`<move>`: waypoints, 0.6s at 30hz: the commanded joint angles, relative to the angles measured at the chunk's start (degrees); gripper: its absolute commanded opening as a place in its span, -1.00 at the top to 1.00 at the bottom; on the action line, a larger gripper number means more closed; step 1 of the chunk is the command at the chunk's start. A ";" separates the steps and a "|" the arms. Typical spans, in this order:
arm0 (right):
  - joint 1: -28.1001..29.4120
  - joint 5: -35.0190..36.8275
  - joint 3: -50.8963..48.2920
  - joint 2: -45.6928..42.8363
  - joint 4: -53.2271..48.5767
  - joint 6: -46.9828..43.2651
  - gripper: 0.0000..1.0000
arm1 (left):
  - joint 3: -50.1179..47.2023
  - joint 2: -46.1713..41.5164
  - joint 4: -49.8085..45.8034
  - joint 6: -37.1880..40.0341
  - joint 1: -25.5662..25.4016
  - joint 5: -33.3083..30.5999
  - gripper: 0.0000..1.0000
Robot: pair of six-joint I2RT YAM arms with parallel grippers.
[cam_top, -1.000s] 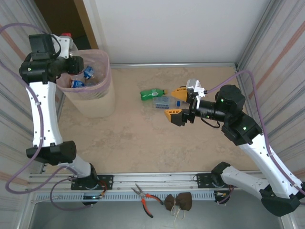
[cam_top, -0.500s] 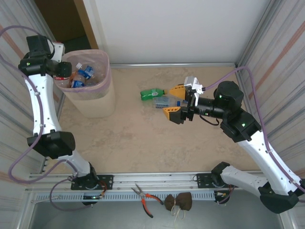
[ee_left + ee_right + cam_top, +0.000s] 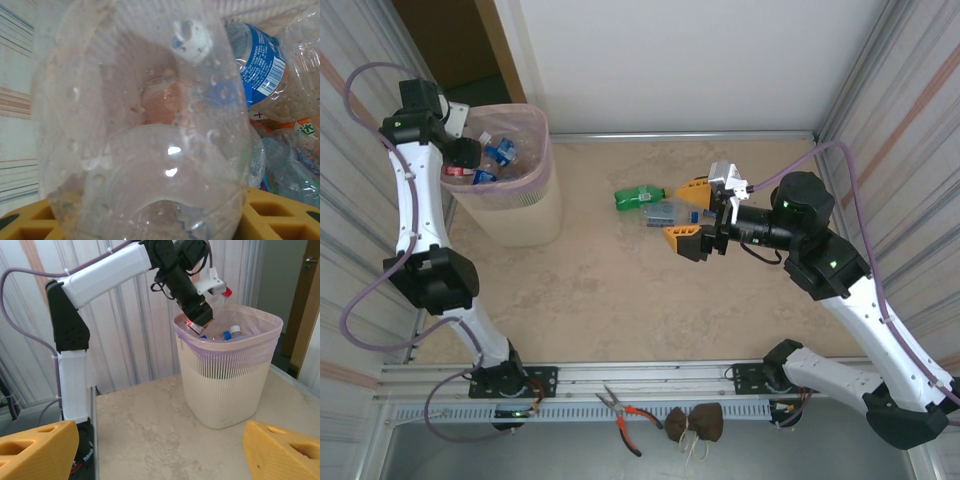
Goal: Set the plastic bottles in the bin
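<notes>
My left gripper (image 3: 463, 155) hangs inside the left rim of the pale pink bin (image 3: 525, 215), opening around a clear plastic bottle (image 3: 140, 125) that sits between its yellow pads (image 3: 280, 215). From the right wrist view, that gripper (image 3: 198, 319) and the bottle's red label (image 3: 192, 326) show above the bin (image 3: 230, 385). Several bottles (image 3: 260, 60) lie in the bin. On the table lie a green bottle (image 3: 640, 197) and a clear blue-labelled bottle (image 3: 663, 214). My right gripper (image 3: 688, 214) stands open just right of the clear bottle, nothing between its fingers (image 3: 35, 452).
Corrugated walls close in the table on the left and right, a white wall at the back. Red-handled pliers (image 3: 625, 418) and two brown lumps (image 3: 695, 422) lie on the near rail by the arm bases.
The left gripper has swung from above the bin's far-left rim down into the bin with the bottle. The right gripper has stayed in place, still open.
</notes>
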 commanded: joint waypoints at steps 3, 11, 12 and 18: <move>-0.31 -0.30 -0.56 -0.86 0.13 -1.70 -0.68 | 0.46 3.77 -7.33 -1.34 0.28 -2.23 -0.16; -0.45 -0.06 -1.01 -1.56 0.23 -1.90 -0.68 | 2.71 5.73 -7.99 -1.82 -0.31 0.57 -0.32; -0.45 0.06 -1.04 -1.66 0.24 -1.91 -0.68 | 3.40 5.63 -8.07 -1.91 -0.55 0.89 -0.35; -0.45 0.15 -1.10 -2.32 0.54 -1.53 -0.68 | 9.40 4.35 -9.14 -2.70 -1.58 2.91 -0.55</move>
